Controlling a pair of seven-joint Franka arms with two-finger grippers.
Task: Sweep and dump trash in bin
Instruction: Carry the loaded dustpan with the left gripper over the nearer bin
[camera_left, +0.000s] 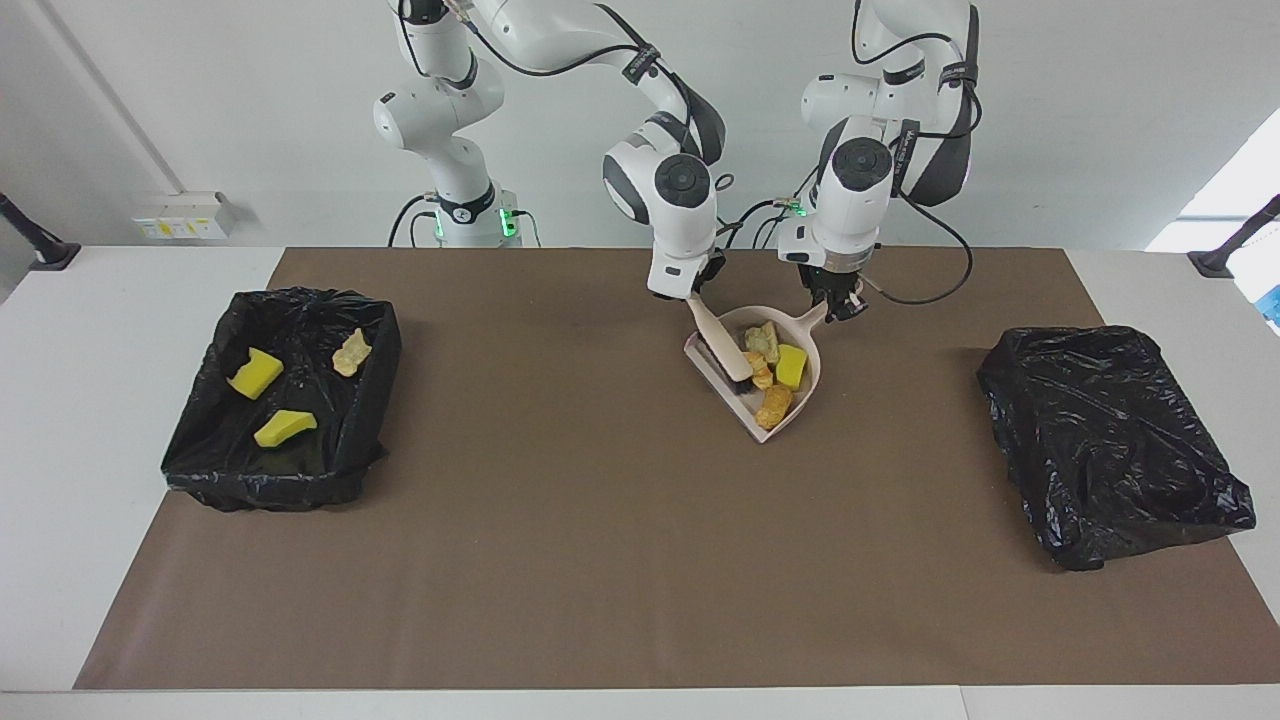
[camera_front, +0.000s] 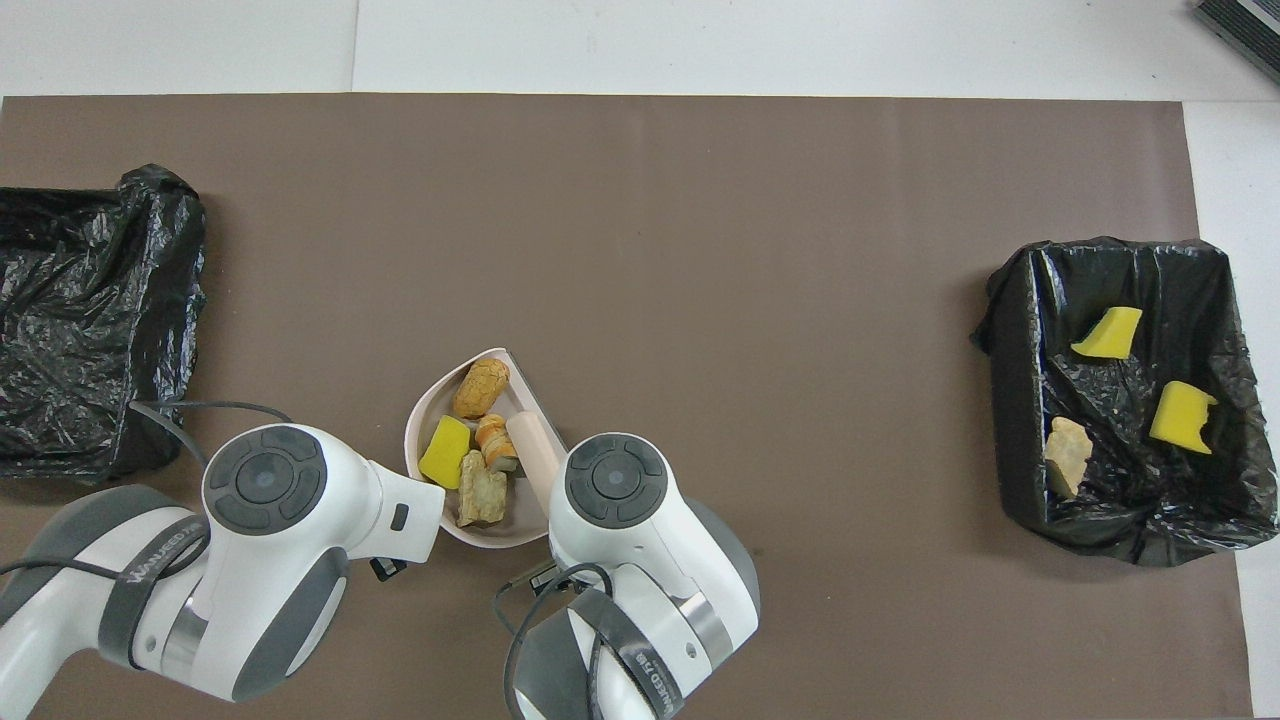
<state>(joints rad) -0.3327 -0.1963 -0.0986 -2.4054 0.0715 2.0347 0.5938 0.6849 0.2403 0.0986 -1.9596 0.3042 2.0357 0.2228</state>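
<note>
Pink dustpan (camera_left: 795, 400), gripped by the left gripper (camera_left: 838, 303), holds 4 scraps; the right gripper (camera_left: 697, 297) clamps the brush (camera_left: 722, 348). Sweeping looks finished; next, carry it to a bin (camera_left: 283, 478).

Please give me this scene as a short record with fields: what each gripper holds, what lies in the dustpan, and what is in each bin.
left gripper: shut on dustpan handle
right gripper: shut on brush, which lies in the dustpan
dustpan contents: four trash bits
bin at right arm's end: three trash bits
bin at left arm's end: contents not visible
trash on table: none seen
</note>
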